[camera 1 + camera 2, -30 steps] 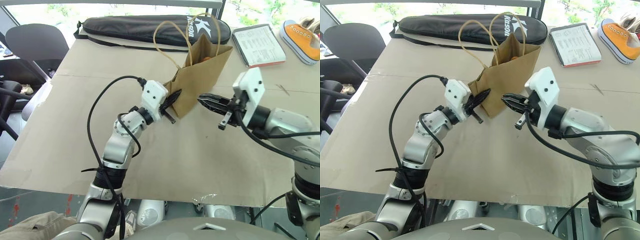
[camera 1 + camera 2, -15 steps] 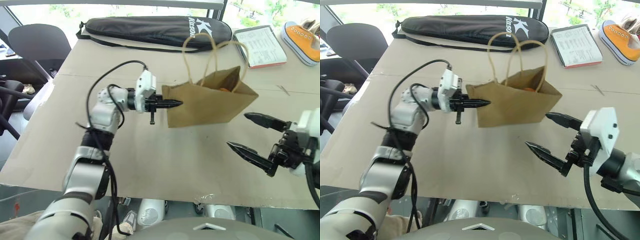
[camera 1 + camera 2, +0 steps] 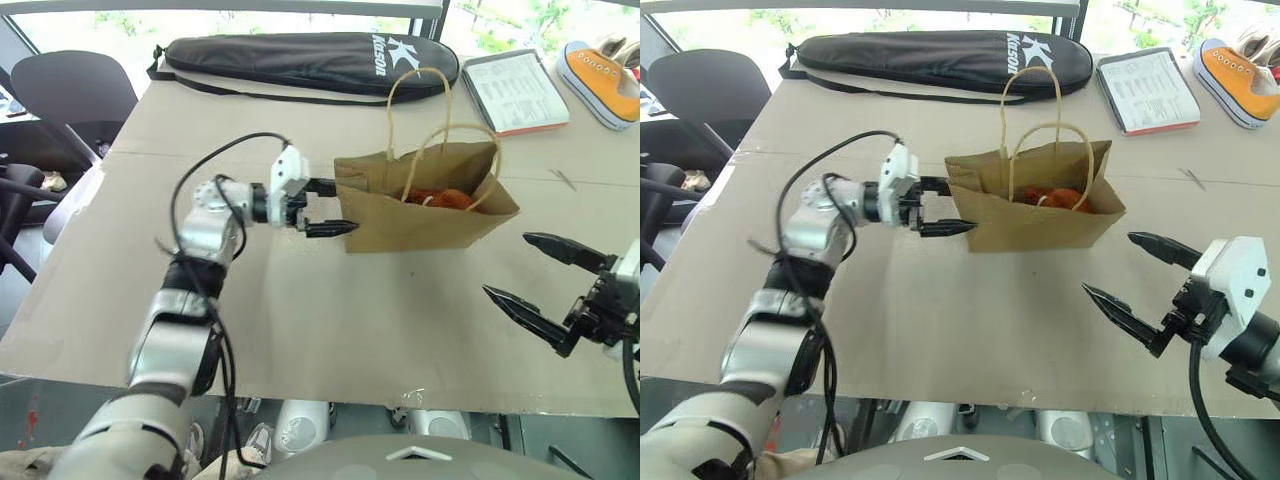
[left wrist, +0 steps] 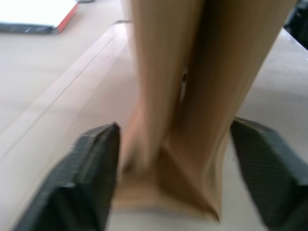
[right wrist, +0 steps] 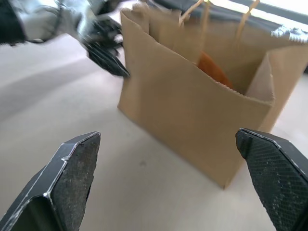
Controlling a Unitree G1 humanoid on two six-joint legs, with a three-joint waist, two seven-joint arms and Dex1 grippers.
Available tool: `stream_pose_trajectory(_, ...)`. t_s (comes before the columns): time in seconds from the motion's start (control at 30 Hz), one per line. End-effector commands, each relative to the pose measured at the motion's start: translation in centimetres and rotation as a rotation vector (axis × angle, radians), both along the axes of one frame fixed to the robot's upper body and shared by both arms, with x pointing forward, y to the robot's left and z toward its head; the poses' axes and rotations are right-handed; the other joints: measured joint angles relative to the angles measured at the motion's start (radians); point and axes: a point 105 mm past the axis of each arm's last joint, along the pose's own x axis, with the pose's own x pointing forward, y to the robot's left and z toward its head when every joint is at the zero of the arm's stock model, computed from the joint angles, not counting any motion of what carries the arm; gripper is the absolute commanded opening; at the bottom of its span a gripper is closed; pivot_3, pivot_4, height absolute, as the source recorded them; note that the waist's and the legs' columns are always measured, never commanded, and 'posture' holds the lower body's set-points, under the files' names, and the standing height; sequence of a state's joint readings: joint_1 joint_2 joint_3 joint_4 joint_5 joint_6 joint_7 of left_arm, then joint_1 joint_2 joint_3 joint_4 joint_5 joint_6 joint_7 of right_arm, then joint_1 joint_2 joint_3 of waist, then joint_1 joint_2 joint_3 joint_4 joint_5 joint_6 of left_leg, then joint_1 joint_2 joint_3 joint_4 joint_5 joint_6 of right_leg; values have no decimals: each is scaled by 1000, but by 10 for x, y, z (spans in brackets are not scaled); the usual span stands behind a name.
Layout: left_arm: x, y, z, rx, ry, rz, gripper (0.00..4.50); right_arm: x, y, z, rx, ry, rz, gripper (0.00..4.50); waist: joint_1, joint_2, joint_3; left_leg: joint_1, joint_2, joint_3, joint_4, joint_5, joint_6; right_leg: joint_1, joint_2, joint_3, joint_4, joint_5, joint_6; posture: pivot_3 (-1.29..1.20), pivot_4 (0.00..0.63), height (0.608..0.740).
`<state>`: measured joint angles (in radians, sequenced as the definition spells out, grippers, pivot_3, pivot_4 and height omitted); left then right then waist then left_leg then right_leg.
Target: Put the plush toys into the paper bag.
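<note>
While the paper bag stood upright on the cardboard-covered table, mouth open and twine handles raised, the plush toys lay inside it, orange-red showing at the mouth. Left gripper sat at the bag's narrow end, fingers spread wide to either side of that end, gripping nothing. Right gripper hung near the table's front edge, apart from the bag, jaws wide and empty. Black zippered case, booklet and sneaker lay along the far side.
</note>
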<state>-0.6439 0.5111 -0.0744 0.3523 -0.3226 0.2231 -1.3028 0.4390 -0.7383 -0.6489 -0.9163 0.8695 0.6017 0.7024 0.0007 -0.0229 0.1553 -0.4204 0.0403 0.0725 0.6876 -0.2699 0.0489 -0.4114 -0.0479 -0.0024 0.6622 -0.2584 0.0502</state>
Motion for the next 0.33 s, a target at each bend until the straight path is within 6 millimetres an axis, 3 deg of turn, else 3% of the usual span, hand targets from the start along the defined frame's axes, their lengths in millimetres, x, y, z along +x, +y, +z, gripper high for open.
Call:
stream_pose_trajectory(0.03, -22, 18, 13, -28, 8, 114, 4490, -5, -13, 7, -13, -39, -22, 4500, -2, 0, 0, 0, 0, 0, 0, 1, -2, 0, 0, 0, 0, 0, 0, 0, 150, 740)
stream_pose_trajectory(0.33, -70, 62, -18, 47, 158, 258, 4490, -19, -77, -5, -138, 36, -136, 4500, 15, 1, 0, 6, -2, 1, 0, -1, 1, 5, -4, -1, -1, 0, 0, 0, 150, 740)
